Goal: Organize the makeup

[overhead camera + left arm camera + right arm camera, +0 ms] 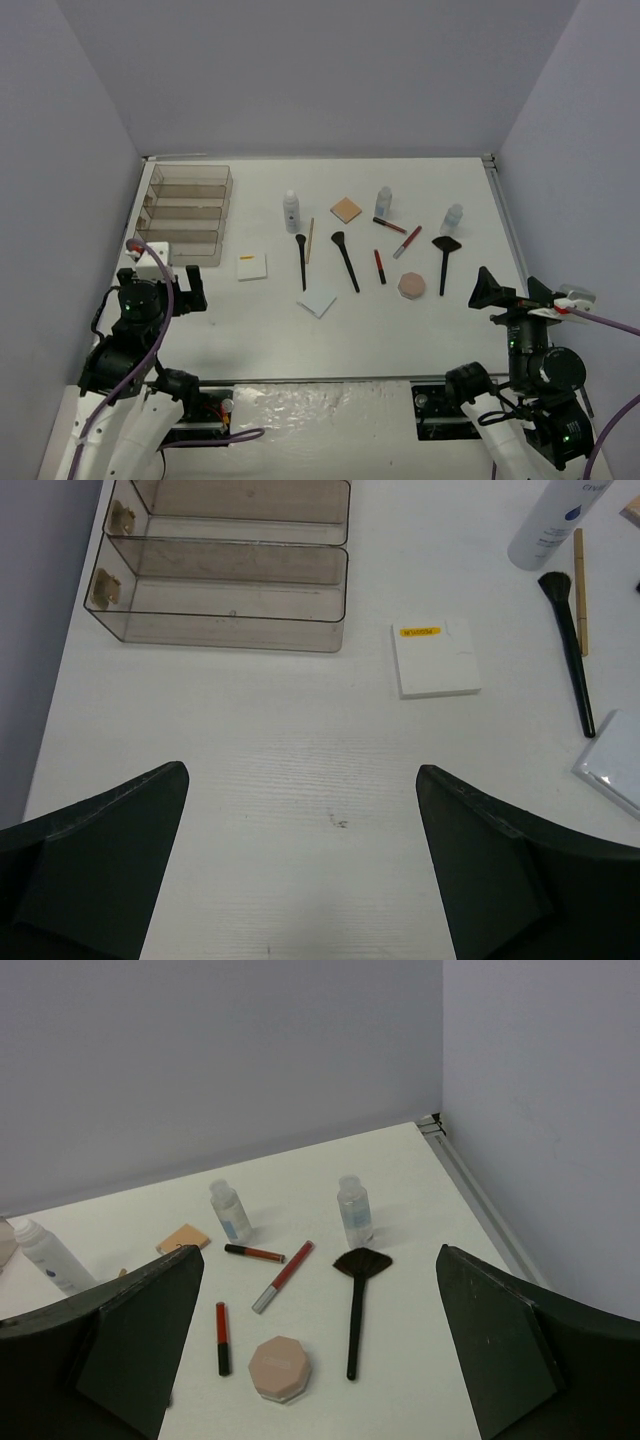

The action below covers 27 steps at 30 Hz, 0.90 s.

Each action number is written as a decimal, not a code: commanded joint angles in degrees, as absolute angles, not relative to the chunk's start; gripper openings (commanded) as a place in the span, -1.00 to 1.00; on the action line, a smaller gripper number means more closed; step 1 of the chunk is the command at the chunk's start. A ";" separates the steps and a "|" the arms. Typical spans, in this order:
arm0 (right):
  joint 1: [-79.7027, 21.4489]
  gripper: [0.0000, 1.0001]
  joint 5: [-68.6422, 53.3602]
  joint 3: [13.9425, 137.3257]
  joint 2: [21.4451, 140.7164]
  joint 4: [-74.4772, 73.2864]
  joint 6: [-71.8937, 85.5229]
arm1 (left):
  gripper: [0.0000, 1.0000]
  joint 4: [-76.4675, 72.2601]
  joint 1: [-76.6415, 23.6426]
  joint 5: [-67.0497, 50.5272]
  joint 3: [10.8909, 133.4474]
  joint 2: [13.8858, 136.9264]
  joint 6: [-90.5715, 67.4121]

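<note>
Black left gripper (302, 780) hovers well above the table (250, 770), tilted far from straight down, jaws spread wide, nothing between them; arm folded near its base at 8 o'clock. Right gripper (320, 1255) at 4 o'clock, tilted toward the far wall, jaws equally wide, empty. Scattered from centre to 2 o'clock: brushes (346, 262), bottles (291, 211), lip tubes (407, 242), compacts (411, 286), white pads (252, 267). Tray (226, 200) at 10 o'clock.

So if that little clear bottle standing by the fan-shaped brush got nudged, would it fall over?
Probably. The bottle stands upright, tall and narrow, so a push near its cap would likely tip it. It looks round, so once down it may roll across the smooth table. Small and see-through, it is probably light.
</note>
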<state>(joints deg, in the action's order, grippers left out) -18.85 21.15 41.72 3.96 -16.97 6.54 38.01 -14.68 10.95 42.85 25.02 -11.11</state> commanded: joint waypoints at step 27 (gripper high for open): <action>-19.25 1.00 22.15 39.77 3.30 -11.78 7.29 | 0.94 23.96 -14.94 4.49 45.26 28.65 -10.37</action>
